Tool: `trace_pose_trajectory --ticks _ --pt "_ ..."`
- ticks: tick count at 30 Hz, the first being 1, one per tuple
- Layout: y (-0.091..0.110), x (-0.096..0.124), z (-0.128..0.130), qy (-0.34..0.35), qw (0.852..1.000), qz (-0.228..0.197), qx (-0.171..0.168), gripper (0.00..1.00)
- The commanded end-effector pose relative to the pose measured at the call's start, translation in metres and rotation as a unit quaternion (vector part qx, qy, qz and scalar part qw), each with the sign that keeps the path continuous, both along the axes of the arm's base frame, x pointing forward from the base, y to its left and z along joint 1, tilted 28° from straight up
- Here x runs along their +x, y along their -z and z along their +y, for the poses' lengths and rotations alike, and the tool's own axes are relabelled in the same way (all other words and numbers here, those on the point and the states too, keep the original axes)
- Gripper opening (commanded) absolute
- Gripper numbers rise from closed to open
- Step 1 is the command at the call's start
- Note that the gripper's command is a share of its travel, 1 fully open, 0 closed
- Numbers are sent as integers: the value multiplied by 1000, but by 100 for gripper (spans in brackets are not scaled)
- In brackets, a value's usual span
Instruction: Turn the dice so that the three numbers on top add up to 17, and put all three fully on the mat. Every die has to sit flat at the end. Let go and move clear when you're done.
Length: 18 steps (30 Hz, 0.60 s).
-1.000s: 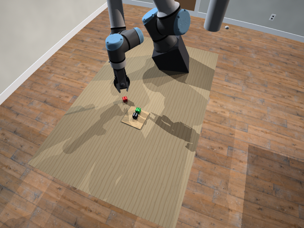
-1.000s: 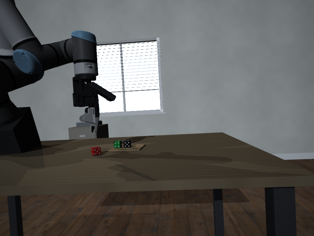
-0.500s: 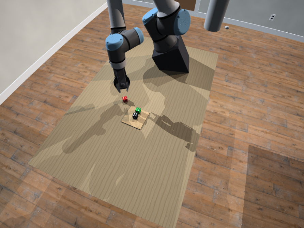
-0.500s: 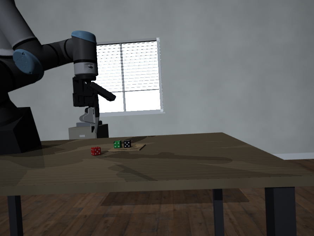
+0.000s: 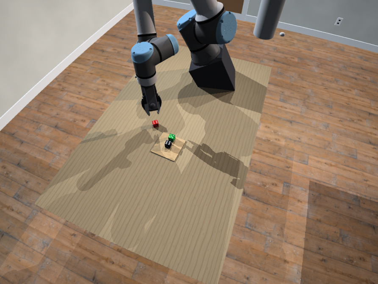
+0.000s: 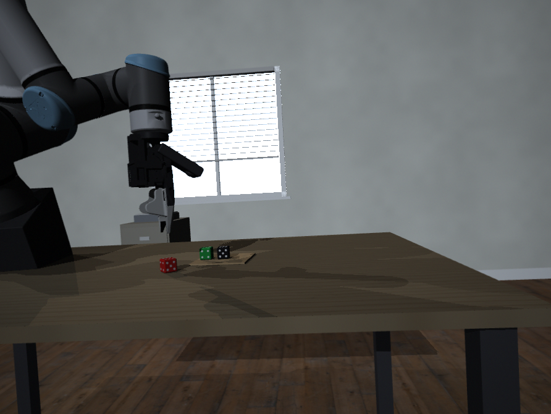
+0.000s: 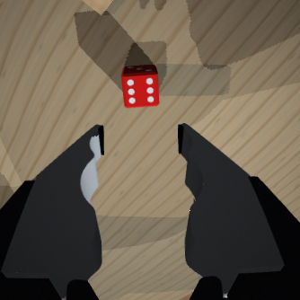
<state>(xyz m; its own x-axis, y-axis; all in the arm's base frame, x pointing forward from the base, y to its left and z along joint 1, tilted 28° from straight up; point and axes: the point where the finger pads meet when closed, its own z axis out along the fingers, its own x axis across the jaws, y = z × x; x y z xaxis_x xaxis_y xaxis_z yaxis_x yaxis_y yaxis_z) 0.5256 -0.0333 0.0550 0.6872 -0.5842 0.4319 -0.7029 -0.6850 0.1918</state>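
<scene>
Wrist view, red die: The red die (image 5: 155, 123) (image 6: 168, 265) (image 7: 140, 87) is seen beyond the fingertips, with six pips shown on its top face.
Red die, position: It is set flat on the wooden table (image 5: 183, 213) (image 6: 311, 307) (image 7: 141, 198), off the mat (image 5: 165, 154) (image 6: 240, 258) (image 7: 99, 4) and near it.
Gripper: The gripper (image 5: 154, 114) (image 6: 164, 232) (image 7: 140, 127) is held above the table near the red die; its two fingers are parted, with a moderate gap, and nothing is gripped between them.
Green die: The green die (image 5: 171, 137) (image 6: 206, 253) is placed on the mat, toward the edge nearer the robot; its top face appears to be marked with five pips.
Black die: The black die (image 5: 168, 144) (image 6: 223, 252) is placed on the mat just beside the green die; six pips appear to be shown on top.
Mat: Two dice are borne by the thin, light square; its corner alone is seen in the wrist view.
Arm: The wrist section of the arm (image 5: 143, 67) (image 6: 149, 89) is directed downward, and the arm is carried by a dark pedestal (image 5: 213, 76) (image 6: 44, 222).
Background: A bright window (image 6: 249, 178) with a partly lowered blind is set in the grey wall (image 6: 400, 133), and plank flooring (image 5: 305, 137) (image 6: 267, 383) is seen around the table.
</scene>
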Motion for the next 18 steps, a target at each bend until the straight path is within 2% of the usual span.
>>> trace_pose_trajectory --ticks 1,18 --pt "0 0 0 0 1000 0 0 28" --pt "7 2 -4 0 1000 0 0 28"
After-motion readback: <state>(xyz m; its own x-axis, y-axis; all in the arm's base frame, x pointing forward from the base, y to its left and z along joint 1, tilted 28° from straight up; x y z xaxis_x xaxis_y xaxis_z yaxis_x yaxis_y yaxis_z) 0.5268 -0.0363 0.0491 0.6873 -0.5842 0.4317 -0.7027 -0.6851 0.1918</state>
